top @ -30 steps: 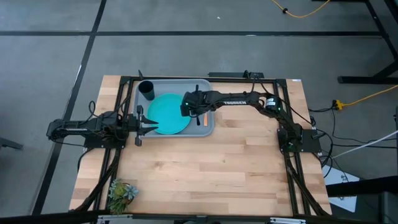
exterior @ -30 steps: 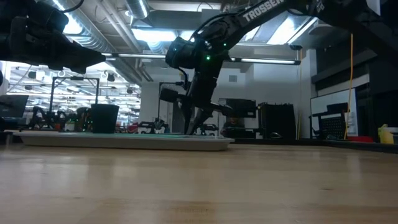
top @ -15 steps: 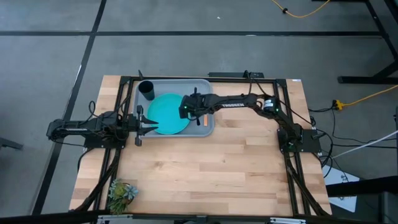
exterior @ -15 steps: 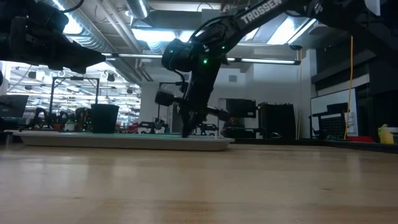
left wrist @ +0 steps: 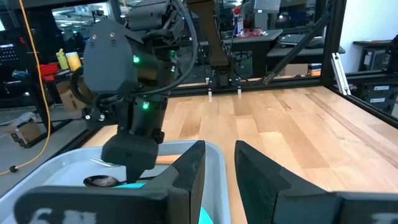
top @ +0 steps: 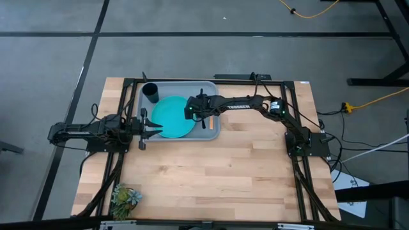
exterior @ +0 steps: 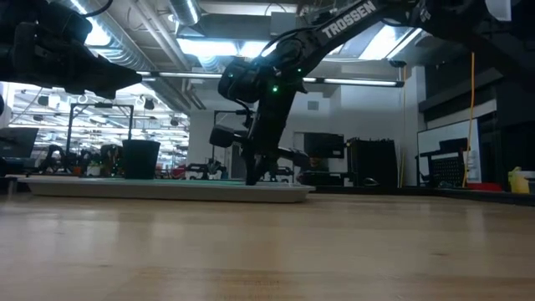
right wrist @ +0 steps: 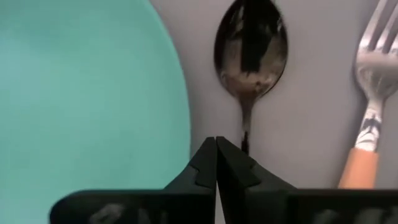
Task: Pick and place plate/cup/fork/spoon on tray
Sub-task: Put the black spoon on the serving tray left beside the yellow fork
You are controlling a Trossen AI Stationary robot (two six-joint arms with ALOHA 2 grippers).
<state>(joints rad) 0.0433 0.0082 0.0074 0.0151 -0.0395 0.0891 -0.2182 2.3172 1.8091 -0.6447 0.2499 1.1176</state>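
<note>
The grey-blue tray (top: 211,86) lies at the table's far side. In it are the teal plate (top: 172,117), the dark cup (top: 151,92) at its far left corner, the dark spoon (right wrist: 250,53) and the orange-handled fork (right wrist: 372,93). The spoon lies flat on the tray floor between plate and fork. My right gripper (right wrist: 216,146) is shut, slanting down just over the spoon's handle, beside the plate's right rim. My left gripper (left wrist: 217,168) waits open and level at the tray's left edge (top: 146,126). My right gripper has its fingers closed against each other with nothing in the seam. The spoon's thin handle (right wrist: 245,138) runs under one fingertip (right wrist: 239,163), off to the side of the seam. I cannot tell whether that finger touches it. The spoon lies flat in the tray.
A small potted plant (top: 124,197) stands at the table's near left corner. Black frame rails (top: 300,166) run along the table's sides. Bare wood (top: 211,179) fills the near half of the table.
My right gripper has shut over the tray: its fingers stood spread a second ago and now meet. The spoon, fork, plate and cup have stayed where they were.
</note>
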